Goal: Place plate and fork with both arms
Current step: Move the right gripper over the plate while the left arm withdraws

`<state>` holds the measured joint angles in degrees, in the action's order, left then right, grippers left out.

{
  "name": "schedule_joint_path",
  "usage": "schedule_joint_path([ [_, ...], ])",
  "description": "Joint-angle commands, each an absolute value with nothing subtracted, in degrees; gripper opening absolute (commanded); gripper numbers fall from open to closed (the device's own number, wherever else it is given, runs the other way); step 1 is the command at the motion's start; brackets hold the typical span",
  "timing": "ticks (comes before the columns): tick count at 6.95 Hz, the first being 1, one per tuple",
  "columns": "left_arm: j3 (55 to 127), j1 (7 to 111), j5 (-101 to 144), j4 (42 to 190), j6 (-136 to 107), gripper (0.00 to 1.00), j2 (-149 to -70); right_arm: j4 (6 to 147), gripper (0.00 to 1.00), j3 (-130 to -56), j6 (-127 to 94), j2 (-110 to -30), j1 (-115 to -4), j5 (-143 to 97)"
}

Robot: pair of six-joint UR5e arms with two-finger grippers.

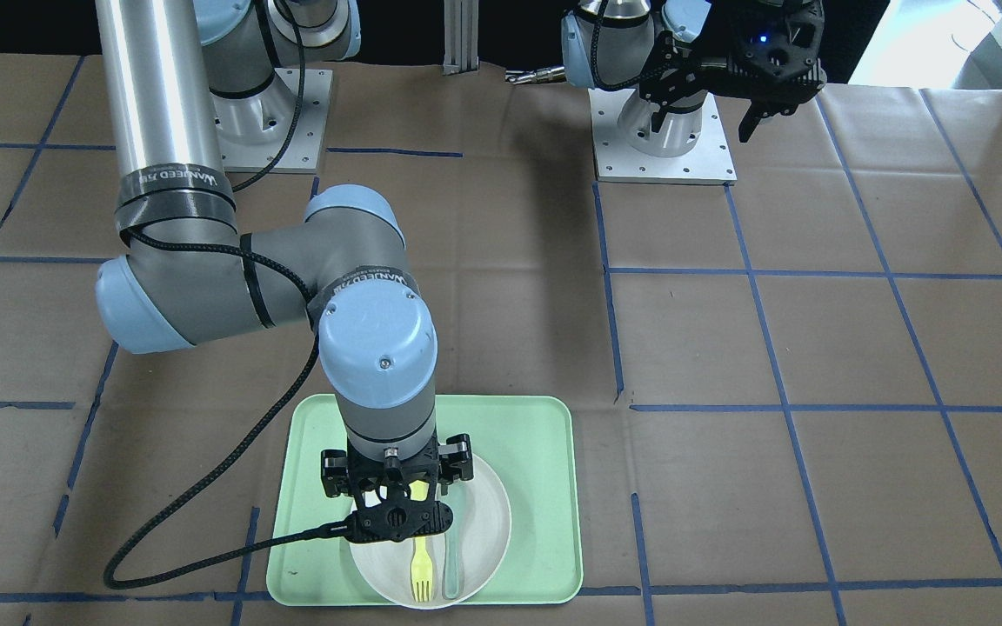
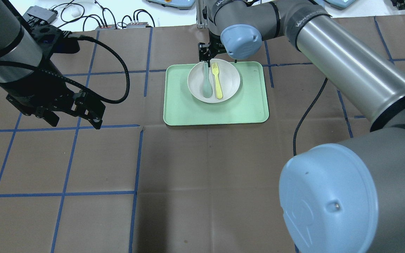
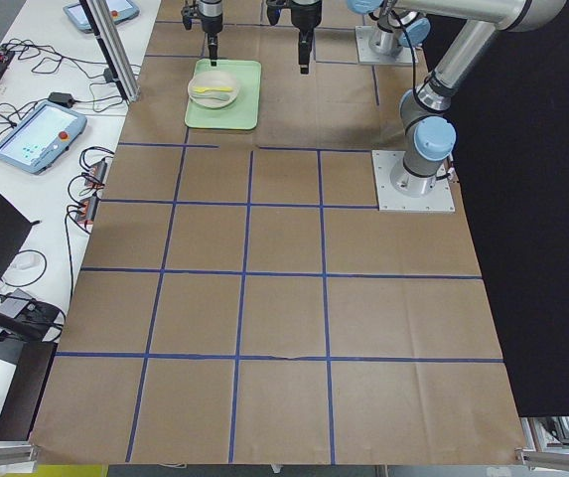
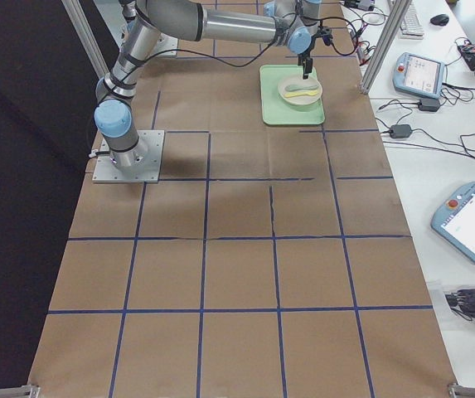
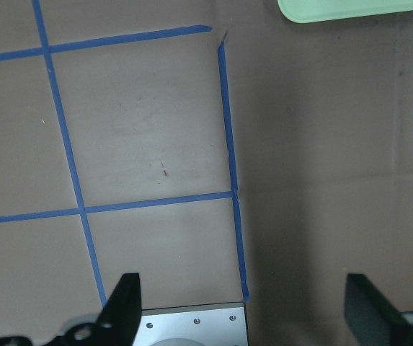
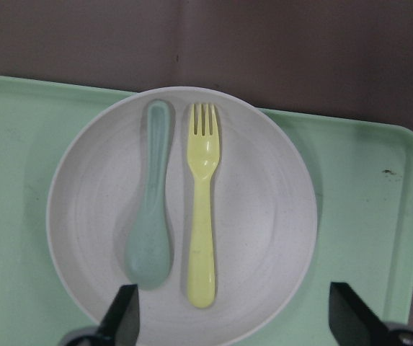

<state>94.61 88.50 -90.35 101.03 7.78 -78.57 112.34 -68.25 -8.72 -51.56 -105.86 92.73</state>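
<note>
The off-white plate (image 6: 264, 216) lies on the mint-green tray (image 6: 365, 180). The pale-yellow fork (image 6: 204, 209) lies in the plate beside a grey-green spoon (image 6: 152, 216), with their handles pointing opposite ways. My right gripper (image 6: 238, 324) hangs open and empty well above the plate, and also shows in the front view (image 1: 397, 496). In the overhead view the fork (image 2: 217, 82) is right of the spoon (image 2: 206, 82). My left gripper (image 2: 75, 121) is open and empty, raised over bare table far from the tray, near its base (image 1: 771, 113).
The tray (image 2: 188, 109) sits at the table's far middle; its corner shows in the left wrist view (image 5: 350, 9). The brown paper table carries blue tape lines. The right arm's black cable (image 1: 205, 543) trails beside the tray. Tablets and cables lie beyond the far edge.
</note>
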Motion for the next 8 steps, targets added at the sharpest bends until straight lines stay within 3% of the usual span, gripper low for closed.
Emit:
schedule_joint_path([
  [1,94.74,88.42,-90.44,101.07,7.82,0.99,-78.49,115.73,0.88,-68.20,-8.79,-48.44,-106.08,92.90],
  [5,94.74,88.42,-90.44,99.50,7.73,0.99,-78.84,119.44,0.82,-69.08,-8.70,-45.35,-105.73,94.31],
  [7,94.83,88.51,-90.09,99.93,7.73,0.99,-77.44,119.36,0.63,-70.66,-8.70,-45.79,-105.73,94.22],
  [8,94.75,88.51,-90.26,99.93,7.82,0.99,-77.26,119.36,0.59,-70.84,-8.70,-45.88,-105.82,94.22],
])
